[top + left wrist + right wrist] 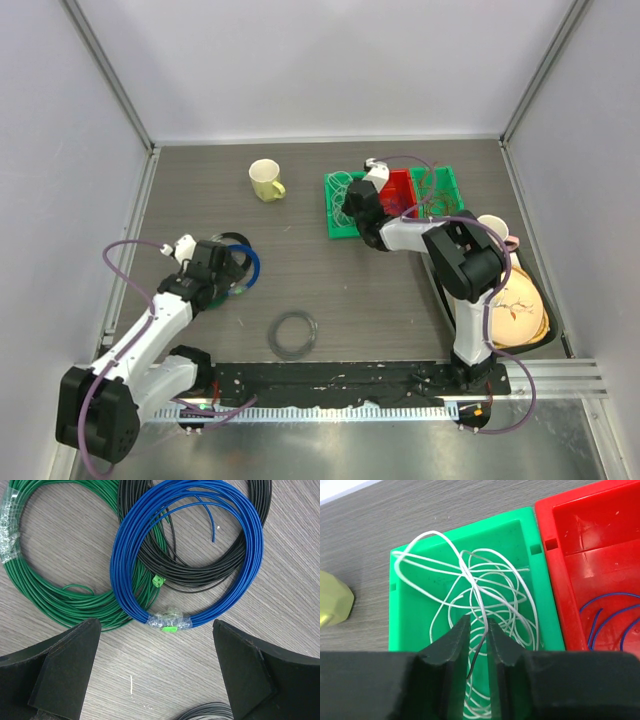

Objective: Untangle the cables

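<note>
Inside the green tray [400,630], right gripper [479,630] slightly apart around a white cable [470,580], red tray [555,580] just beside, left gripper [156,645] wide apart over the blue ring [125,555]

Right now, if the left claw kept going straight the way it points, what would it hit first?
Probably the blue coil, at its taped near edge, which lies centred ahead of the open left gripper. Depth is unclear, so it could land on the bare table just short of it.
</note>
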